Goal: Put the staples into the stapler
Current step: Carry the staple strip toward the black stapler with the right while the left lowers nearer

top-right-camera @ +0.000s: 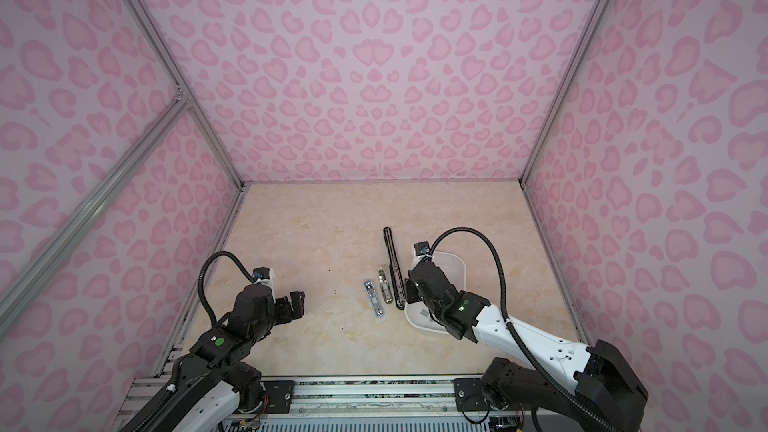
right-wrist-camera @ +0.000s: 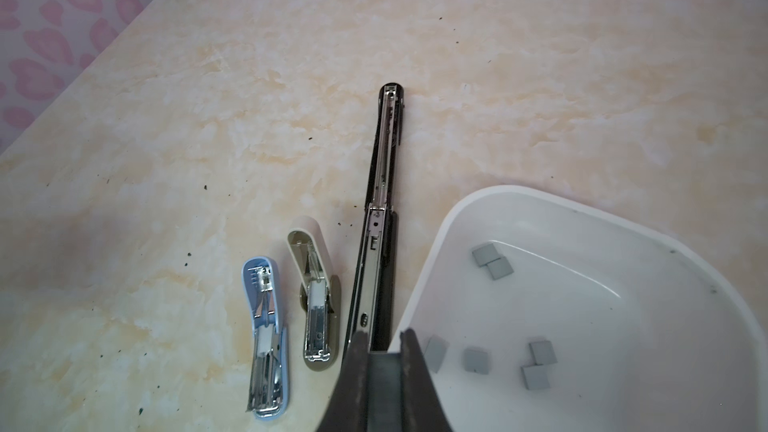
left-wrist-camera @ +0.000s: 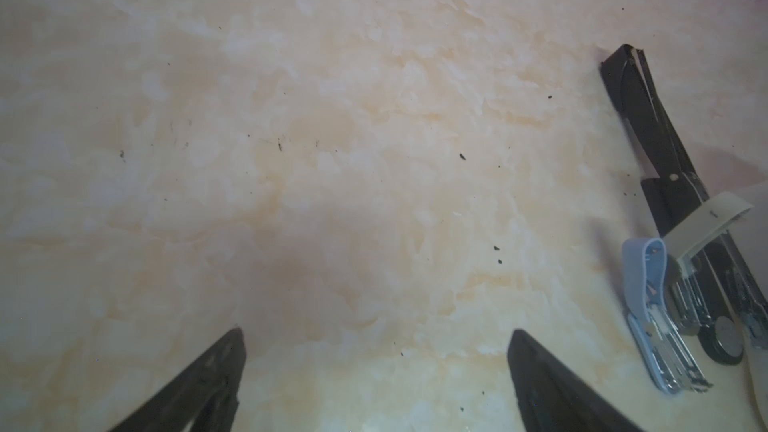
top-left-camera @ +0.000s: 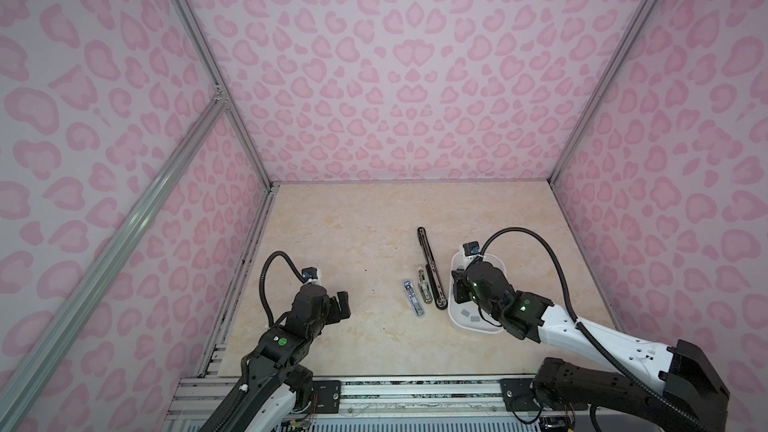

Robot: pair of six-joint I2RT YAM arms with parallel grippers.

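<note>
Judging progress: early, nothing visibly loaded yet. The right pincer [right-wrist-camera: 383, 340] is clenched on what looks like one grey staple strip [right-wrist-camera: 384, 371], sitting over the white tray [right-wrist-camera: 465, 218] rim on the side facing the staplers. So the pick seems done; the insert isn't.

The rest of the staples [right-wrist-camera: 485, 254] lie loose on the tray floor: a pair touching each other toward its far wall, four more near the pincer.

Three staplers lie on the counter [right-wrist-camera: 540, 76], all flipped open w/ rails exposed. The long black stapler [right-wrist-camera: 380, 184] is just beside the tray, near end at the rim. The beige stapler [right-wrist-camera: 316, 305] is next out from the tray, the blue stapler [right-wrist-camera: 266, 338] one further. Can't tell which is the target, nor whether any rail already has staples in it: too small, too shiny.

The left pincer [left-wrist-camera: 376, 331] is released, jaws spread wide w/ nothing btw them, hovering over bare counter well apart from the tray, beyond the blue stapler.

Left to do, prob: carry the strip off the tray, line it up w/ an open rail, seat it, let go, close the top. Strip is thin & small, so alignment looks like the hard bit.
</note>
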